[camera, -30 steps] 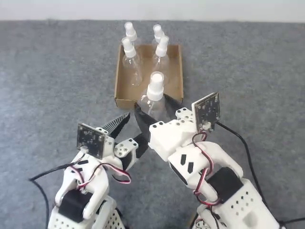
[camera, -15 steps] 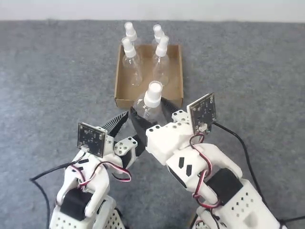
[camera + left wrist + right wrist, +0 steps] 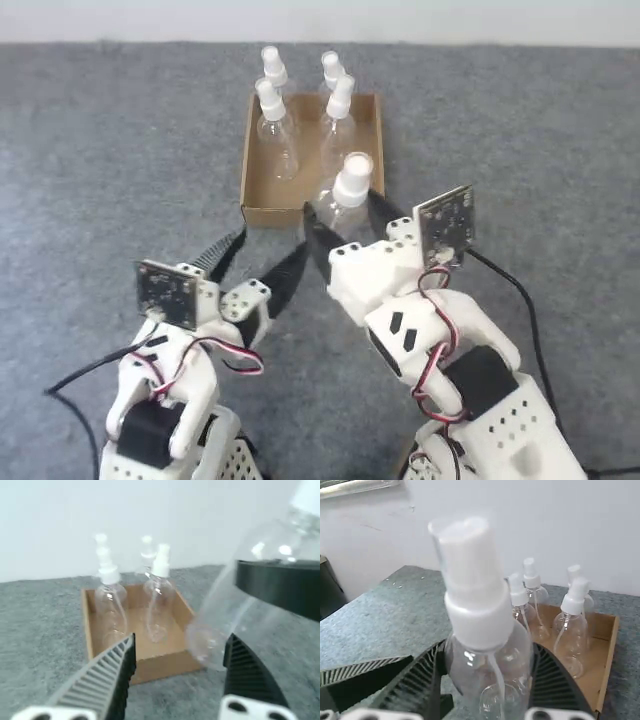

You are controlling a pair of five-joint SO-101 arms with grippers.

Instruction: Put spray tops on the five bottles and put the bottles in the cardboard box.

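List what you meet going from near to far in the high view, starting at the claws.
Left claw, open → right claw gripping a bottle → front two bottles in the cardboard box → back two bottles.

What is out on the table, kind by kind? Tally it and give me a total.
Spray bottle: 5
Cardboard box: 1
Total: 6
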